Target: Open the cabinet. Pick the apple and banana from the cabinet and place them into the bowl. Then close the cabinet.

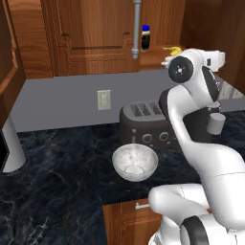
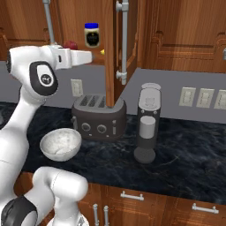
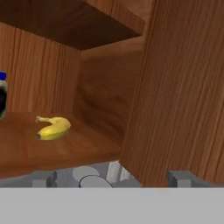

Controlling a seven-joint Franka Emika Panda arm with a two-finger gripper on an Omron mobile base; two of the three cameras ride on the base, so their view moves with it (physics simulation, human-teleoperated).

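- While the cabinet (image 2: pixel 112 53) stands open, the banana (image 3: pixel 53 127) lies on its shelf beside a dark jar (image 2: pixel 92 35), the apple (image 2: pixel 70 45) close by
- The fingers (image 3: pixel 111 178) are spread wide, grasping nothing, level with the shelf edge
- The bowl (image 1: pixel 135 162) sits on the counter (image 1: pixel 57 177) before the toaster (image 1: pixel 146 123)

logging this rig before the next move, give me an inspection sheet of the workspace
surface: dark marbled stone counter.
job's things: reddish-brown wooden wall cabinet open; small curved yellow banana lying on its shelf; small round dark-red apple on the shelf behind the arm; whitish-grey marbled round bowl on the counter, no fruit in it.
clutter: dark four-slot toaster; grey coffee machine; dark jar with blue lid in the cabinet.
end effector: open, holding nothing, at the cabinet opening facing the banana.
cables: nothing seen.
surroundings: grey wall with pale outlets; wooden drawers below the counter.
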